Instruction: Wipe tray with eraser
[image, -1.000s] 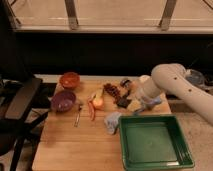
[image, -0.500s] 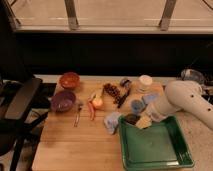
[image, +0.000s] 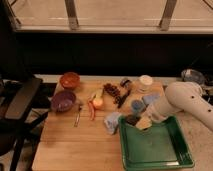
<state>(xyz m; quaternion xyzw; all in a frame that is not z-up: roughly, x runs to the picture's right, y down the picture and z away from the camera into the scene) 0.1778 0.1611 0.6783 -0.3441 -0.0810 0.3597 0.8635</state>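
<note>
The green tray (image: 160, 150) lies at the front right of the wooden table. My gripper (image: 138, 122) hangs over the tray's back left corner, just inside the rim. It is shut on the eraser (image: 132, 120), a small dark block at its tip, which is well above the tray's floor; contact cannot be made out. The white arm (image: 185, 100) reaches in from the right.
Left of the tray lies a blue cloth (image: 112, 121). Behind it are a blue cup (image: 136, 106), a white cup (image: 145, 81), a black utensil (image: 124, 97) and grapes (image: 111, 91). An orange bowl (image: 70, 80), purple bowl (image: 63, 100) and fork (image: 78, 115) sit left. A chair (image: 20, 105) stands beside the table.
The arm has swung forward and down from above the grapes and cups to the tray's back left corner, carrying the dark block with it.
</note>
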